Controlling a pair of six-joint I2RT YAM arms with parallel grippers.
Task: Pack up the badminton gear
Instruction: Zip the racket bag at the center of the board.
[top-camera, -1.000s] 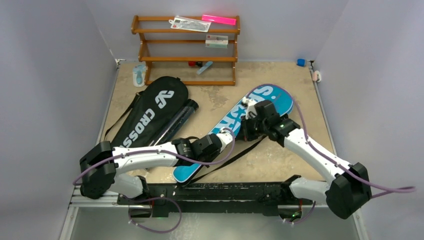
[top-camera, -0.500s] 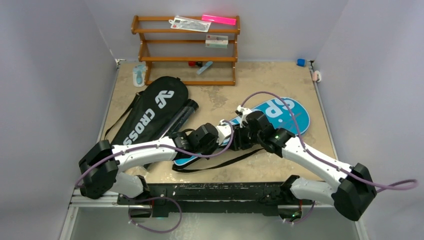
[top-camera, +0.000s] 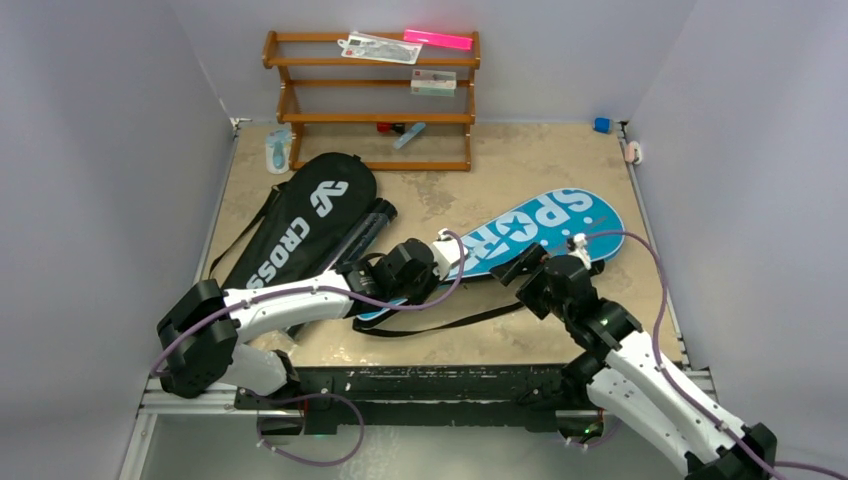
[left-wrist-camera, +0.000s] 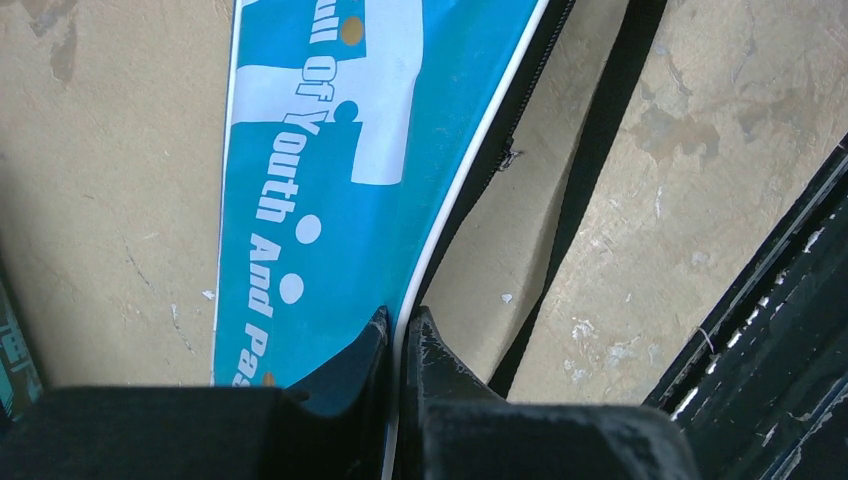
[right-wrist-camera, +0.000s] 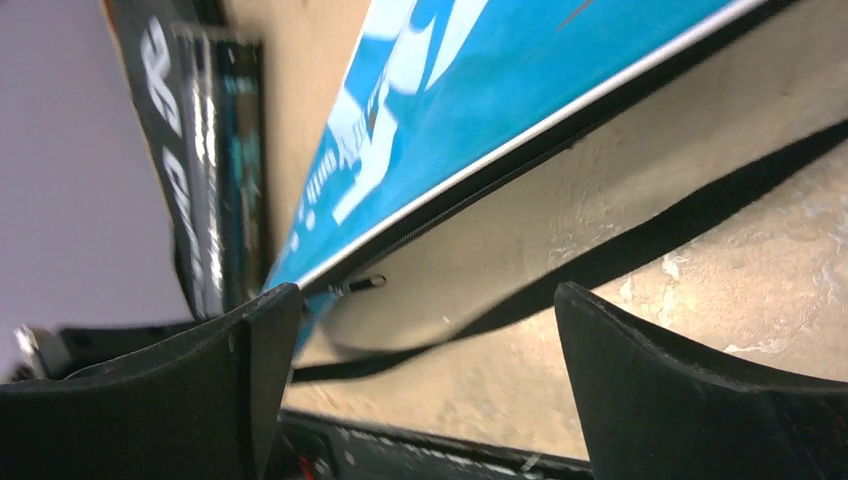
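Swung clockwise since a second ago: blue "SPORT" cover (top-camera: 540, 225), wide end now further right; right gripper (top-camera: 527, 268) off the cover and turned, still by its near edge, jaws gone from shut to fully spread, nothing between them; left gripper (top-camera: 438, 268) clamped tight on the white piped edge of the cover close to its narrow end, fingertips (left-wrist-camera: 440, 360) pinching that edge in the wrist view.

Lies diagonal, near edge held up off the table (top-camera: 600, 320) by the left gripper, narrow end near-left, wide end far-right; black strap (top-camera: 450, 322) trailing along the near side; black "CROSSWAY" cover (top-camera: 300, 225) at far left, long black tube (top-camera: 365, 232) against its right side, touching or overlapping, cannot tell.

Step in hand, by judgement: working the zip along the near edge. Keep the left pinch firm as anchor, to hold the fabric taut; bring the right jaws onto the zipper pull (right-wrist-camera: 365, 283), small and on the raised edge; close on the tab only, clear of the strap; pull along the seam, not across it.

Hard to make out: presence of a racket inside the cover; zip state beyond the pull; no shuttlecocks or bare rackets spotted; items on wooden rack (top-camera: 375, 90) too small to name; right wrist view blurred at left.
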